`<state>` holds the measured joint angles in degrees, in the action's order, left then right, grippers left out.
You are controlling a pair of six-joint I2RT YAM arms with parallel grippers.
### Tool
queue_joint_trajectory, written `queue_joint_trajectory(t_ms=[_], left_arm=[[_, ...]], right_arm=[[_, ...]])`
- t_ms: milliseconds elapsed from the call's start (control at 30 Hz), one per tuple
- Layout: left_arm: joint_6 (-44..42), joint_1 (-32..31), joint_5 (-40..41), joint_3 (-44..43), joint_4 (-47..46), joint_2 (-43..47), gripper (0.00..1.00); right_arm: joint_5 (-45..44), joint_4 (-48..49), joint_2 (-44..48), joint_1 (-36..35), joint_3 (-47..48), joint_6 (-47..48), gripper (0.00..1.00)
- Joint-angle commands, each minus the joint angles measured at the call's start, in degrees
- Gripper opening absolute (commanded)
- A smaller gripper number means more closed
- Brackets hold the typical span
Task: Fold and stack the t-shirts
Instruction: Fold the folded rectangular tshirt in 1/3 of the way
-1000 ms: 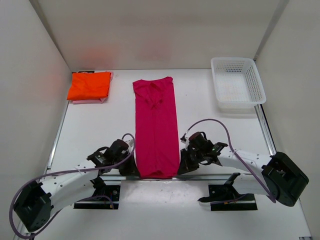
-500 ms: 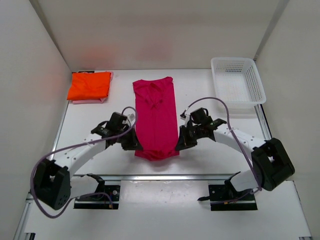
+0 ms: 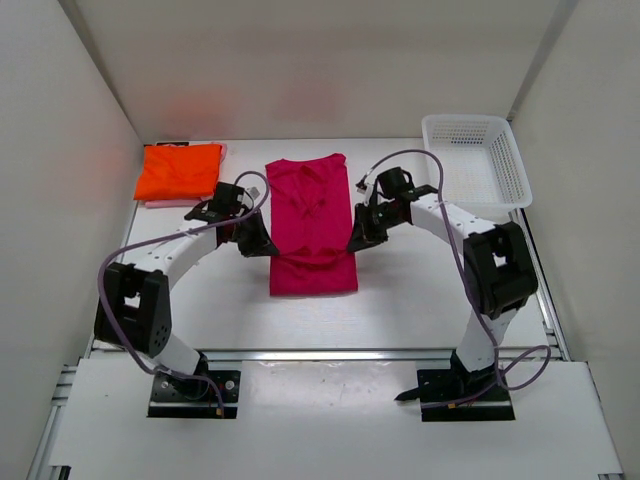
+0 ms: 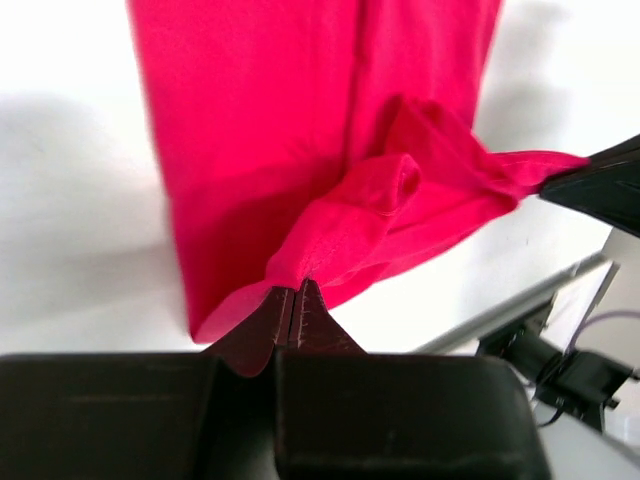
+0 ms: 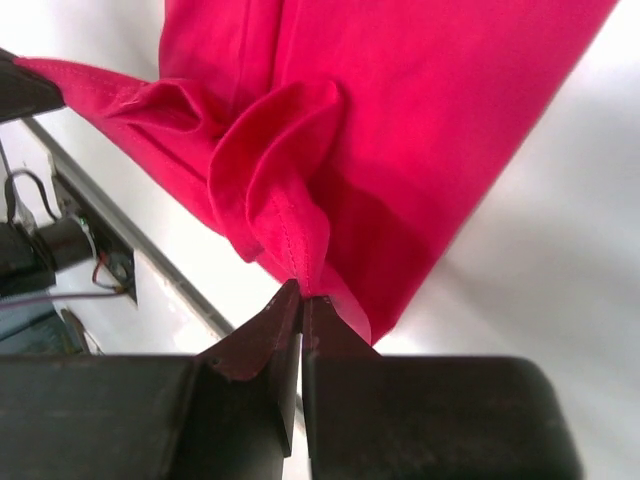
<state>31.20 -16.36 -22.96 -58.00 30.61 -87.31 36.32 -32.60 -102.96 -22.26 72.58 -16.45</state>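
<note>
At the far left of the tabletop (image 3: 420, 300), the orange t-shirt (image 3: 180, 170) lies folded on the light pink t-shirt (image 3: 178, 203). My left fingers (image 4: 293, 300) are pinched tight on one hem corner of the magenta t-shirt (image 3: 310, 215). It lies down the middle, with its near end doubled back over itself. My right fingers (image 5: 300, 305) clamp the opposite corner. The white basket (image 3: 520, 185) sits far right.
</note>
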Motion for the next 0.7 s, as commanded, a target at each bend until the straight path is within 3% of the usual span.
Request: queue_joint_trajectory(t_ms=[0, 667], left_arm=[[-1.0, 2.1, -0.1, -3.3, -2.1, -2.5, 0.0], [1.1, 5.8, -0.9, -13.6, -7.3, -14.8, 0.0]], right_arm=[[0.9, -2.5, -4.2, 1.4, 6.6, 2.6, 0.0], [1.0, -8.6, -17.8, 4.5, 25.5, 5.0, 0.01]])
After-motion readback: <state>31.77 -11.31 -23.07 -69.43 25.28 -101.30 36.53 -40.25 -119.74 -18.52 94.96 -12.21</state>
